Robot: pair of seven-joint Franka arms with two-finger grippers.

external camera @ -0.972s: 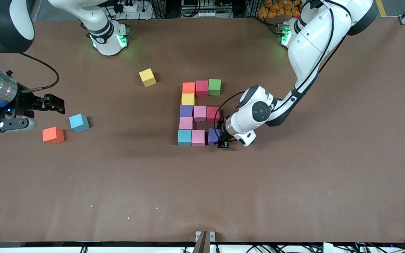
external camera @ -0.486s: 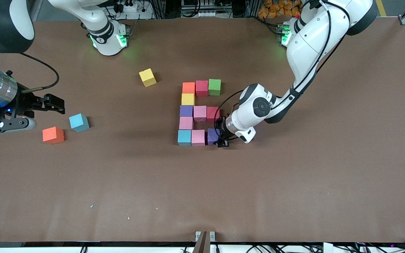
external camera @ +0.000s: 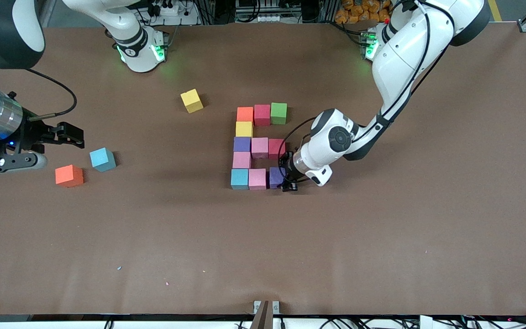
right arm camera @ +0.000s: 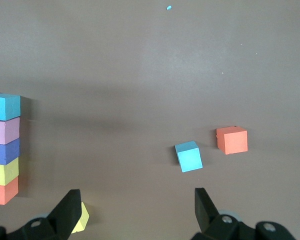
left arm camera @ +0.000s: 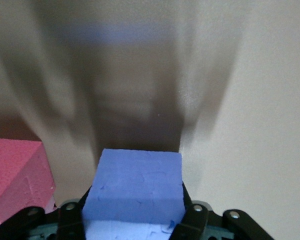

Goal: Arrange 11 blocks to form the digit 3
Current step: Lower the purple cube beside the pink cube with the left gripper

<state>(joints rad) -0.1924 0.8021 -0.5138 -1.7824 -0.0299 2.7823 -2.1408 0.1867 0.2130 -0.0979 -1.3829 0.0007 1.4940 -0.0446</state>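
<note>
Purple block (external camera: 275, 177): at frame centre of the front view, closing the lowest bar of the digit 3 (external camera: 257, 146), beside a pink block (external camera: 257, 178).
Handling: judged light, soft foam, non-slip; grip on two opposite flat sides.
Left gripper (external camera: 287, 179): fingers narrowed onto the purple block, down at the counter (external camera: 381, 237).
Right gripper (external camera: 69, 135): fingers spread wide, empty, waiting over the frame's left edge.

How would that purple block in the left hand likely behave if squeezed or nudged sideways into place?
The purple block, clamped in the left hand beside the pink block, looks like matte foam, so probably light and slightly squashy. Its flat faces suggest it would slide, not roll. The textured surface likely grips the fingers well.
</note>
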